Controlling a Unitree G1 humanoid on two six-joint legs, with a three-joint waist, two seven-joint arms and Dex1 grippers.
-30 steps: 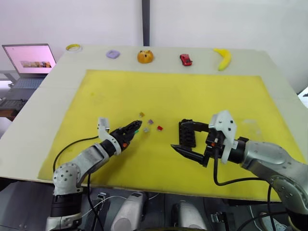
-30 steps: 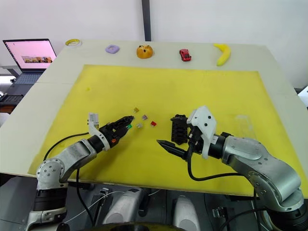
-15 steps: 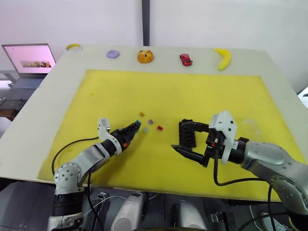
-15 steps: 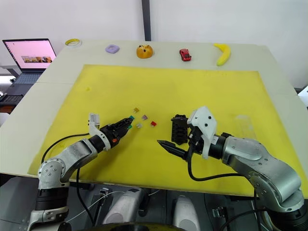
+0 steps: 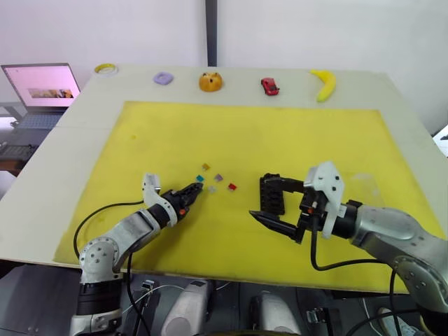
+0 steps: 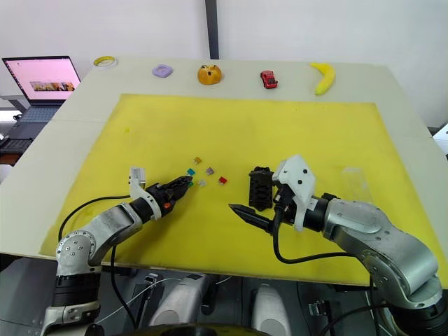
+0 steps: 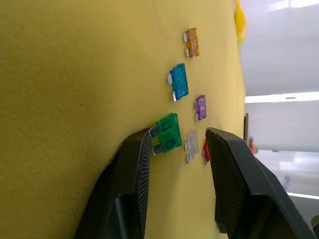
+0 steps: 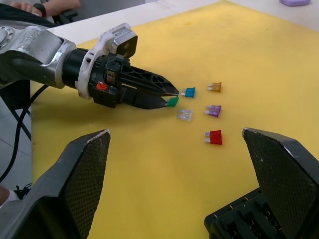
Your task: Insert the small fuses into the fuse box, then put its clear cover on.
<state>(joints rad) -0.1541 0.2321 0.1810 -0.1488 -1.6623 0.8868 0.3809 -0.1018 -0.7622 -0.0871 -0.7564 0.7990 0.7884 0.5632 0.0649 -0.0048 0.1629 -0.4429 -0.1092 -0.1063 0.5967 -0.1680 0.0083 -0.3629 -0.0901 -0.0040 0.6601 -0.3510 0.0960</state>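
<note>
Lying flat on the yellow mat at frame centre, green fuse (image 7: 168,132) sits between the spread fingers of left tool (image 7: 174,149), ungrasped. Pinch its body squarely, avoid neighbouring clear fuse (image 7: 191,145). Fuse box (image 5: 271,194) centre-right; right tool (image 5: 274,203) released.

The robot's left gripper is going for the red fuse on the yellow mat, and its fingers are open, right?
Not quite. The left gripper is open over the yellow mat, but the fuse between its fingers is the green fuse, not the red fuse, which lies farther off. The left wrist view shows the green one sitting between the two black fingers, and the right wrist view shows it at the fingertips.
</note>
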